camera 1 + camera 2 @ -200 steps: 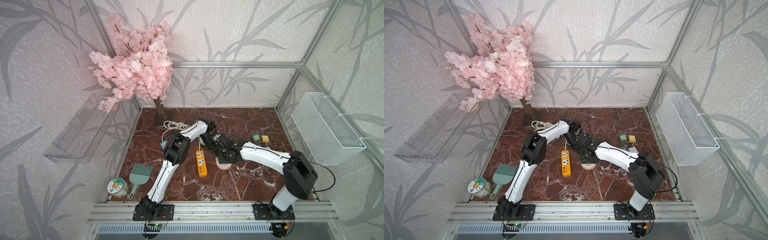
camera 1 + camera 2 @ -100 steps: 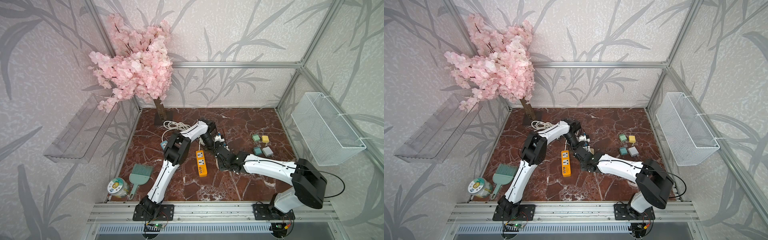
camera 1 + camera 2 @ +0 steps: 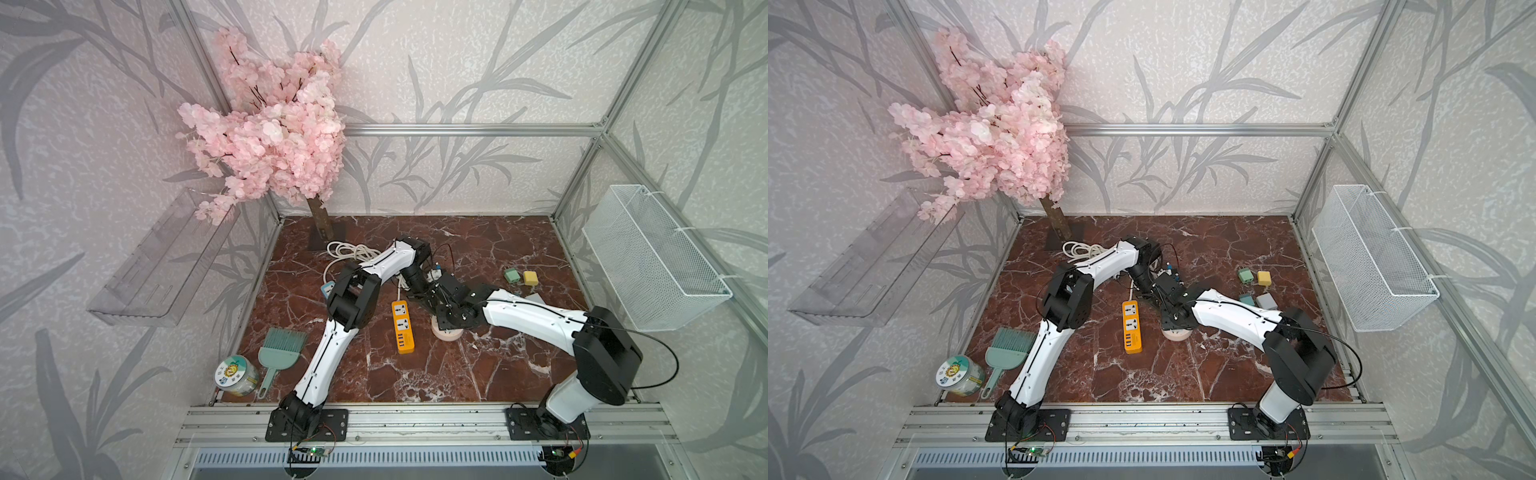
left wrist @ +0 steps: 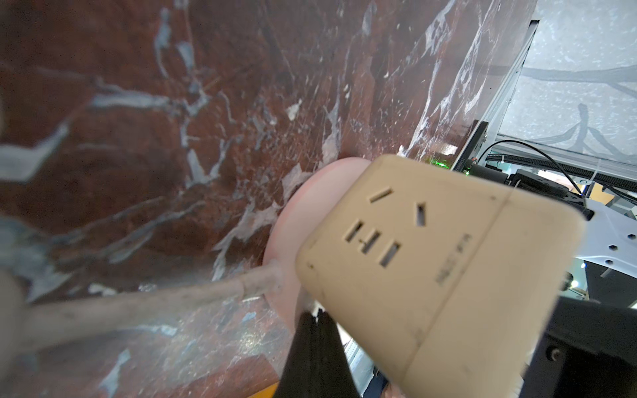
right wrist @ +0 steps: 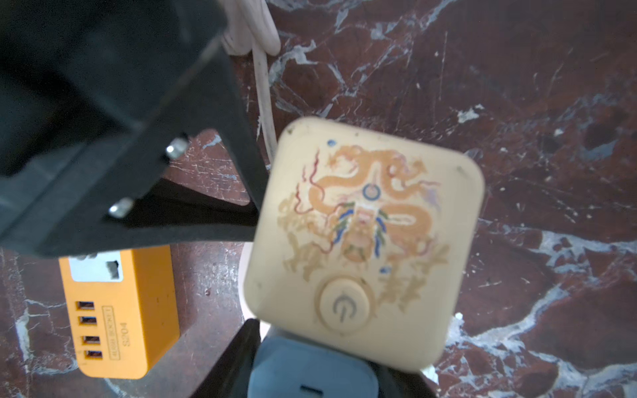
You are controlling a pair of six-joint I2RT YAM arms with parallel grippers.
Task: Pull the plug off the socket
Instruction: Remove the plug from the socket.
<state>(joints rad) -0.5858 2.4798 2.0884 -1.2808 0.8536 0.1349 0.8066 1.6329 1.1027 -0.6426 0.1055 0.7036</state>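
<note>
The socket is a cream cube with a dragon print and a power button. It sits on a round pink base that also shows in both top views. A pale blue plug sits against the cube's side below the button, and I cannot tell how deep it is. My right gripper is shut on the plug, one black finger on each side. My left gripper is shut with nothing in it, its tips against the cube's lower edge. The cube's cord runs off across the floor.
An orange power strip lies just left of the socket. Behind the left arm is a coil of white cable. Small green and yellow blocks lie at the right. A teal brush and a jar sit at the front left. A wire basket hangs on the right wall.
Half a second ago the right arm lay lower and drawn back. It is now raised again, about where it stood one second ago. The left arm has not moved.
</note>
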